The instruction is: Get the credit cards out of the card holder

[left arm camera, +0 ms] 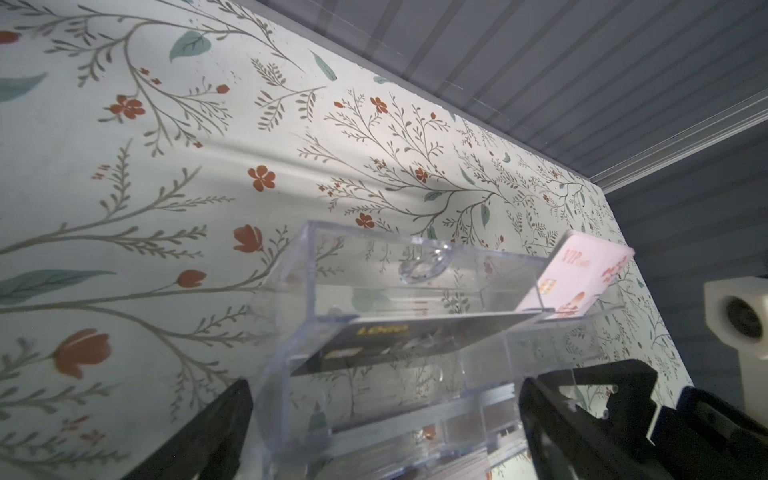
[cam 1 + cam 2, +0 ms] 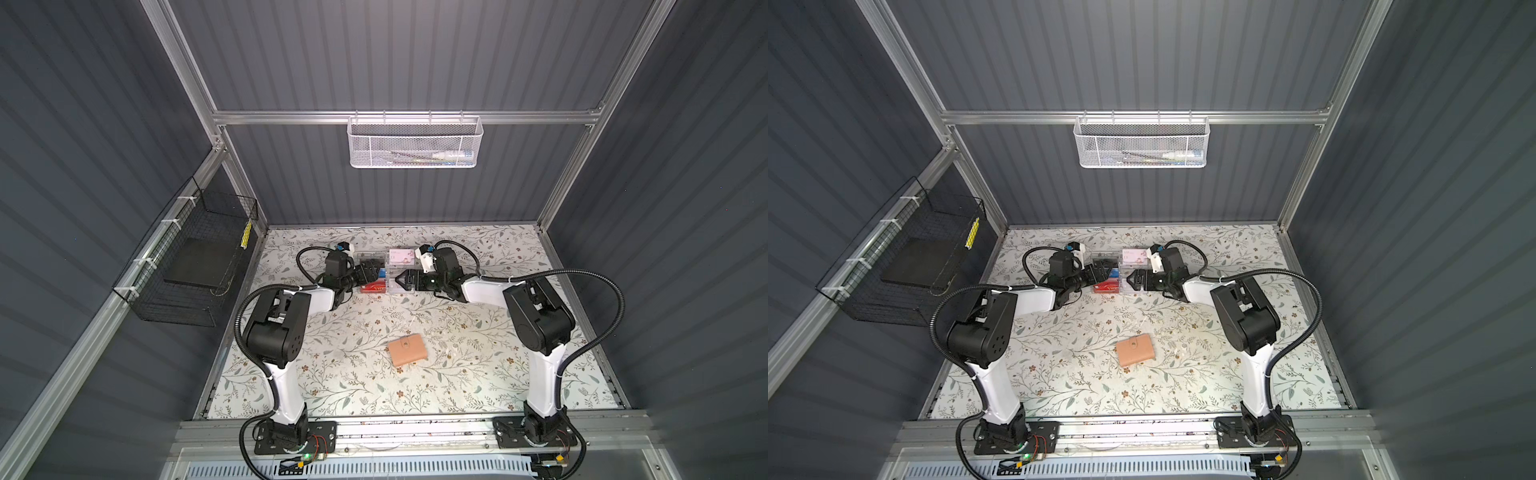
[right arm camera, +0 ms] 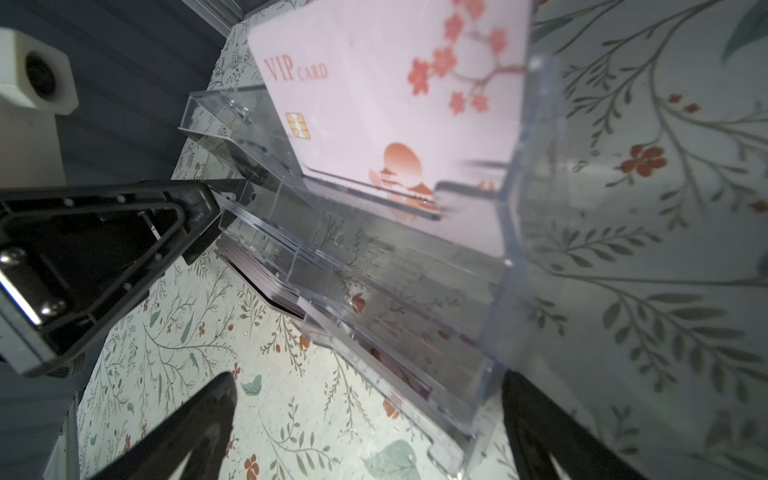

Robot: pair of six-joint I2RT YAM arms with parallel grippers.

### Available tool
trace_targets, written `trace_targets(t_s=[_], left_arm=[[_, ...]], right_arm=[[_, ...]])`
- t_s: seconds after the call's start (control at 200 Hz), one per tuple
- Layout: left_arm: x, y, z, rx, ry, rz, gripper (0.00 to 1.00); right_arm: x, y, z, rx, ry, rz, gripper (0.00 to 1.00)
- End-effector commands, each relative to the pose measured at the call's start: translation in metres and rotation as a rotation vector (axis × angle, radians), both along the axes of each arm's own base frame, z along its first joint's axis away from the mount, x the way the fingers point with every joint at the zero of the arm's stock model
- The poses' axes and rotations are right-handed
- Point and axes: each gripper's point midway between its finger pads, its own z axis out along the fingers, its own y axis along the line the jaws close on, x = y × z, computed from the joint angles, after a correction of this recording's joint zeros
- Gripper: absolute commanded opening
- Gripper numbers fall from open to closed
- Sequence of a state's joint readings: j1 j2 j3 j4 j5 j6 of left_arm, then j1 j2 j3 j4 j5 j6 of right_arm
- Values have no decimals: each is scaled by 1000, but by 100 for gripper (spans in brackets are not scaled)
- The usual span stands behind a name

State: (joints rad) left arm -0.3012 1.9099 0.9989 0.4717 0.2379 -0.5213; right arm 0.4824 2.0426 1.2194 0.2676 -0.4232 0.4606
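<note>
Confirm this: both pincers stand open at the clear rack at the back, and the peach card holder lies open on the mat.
One thing is wrong: the card holder lies closed, as both top views show. The left pincer and right pincer do stand open at the clear rack.

A clear acrylic rack stood at upper centre of the floral table cover. A white mesh basket hung from the rear rail at top centre. A black wire basket was mounted at left.
</note>
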Motion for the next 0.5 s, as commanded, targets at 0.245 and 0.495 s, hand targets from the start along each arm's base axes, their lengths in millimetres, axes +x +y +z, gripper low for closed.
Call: trace_targets(t_s=[0.245, 0.495], left_arm=[[-13, -47, 2, -52, 7, -81, 100], [-16, -39, 11, 7, -2, -71, 100]], right_arm=[[11, -14, 26, 12, -28, -13, 99], [10, -24, 30, -28, -23, -38, 99]])
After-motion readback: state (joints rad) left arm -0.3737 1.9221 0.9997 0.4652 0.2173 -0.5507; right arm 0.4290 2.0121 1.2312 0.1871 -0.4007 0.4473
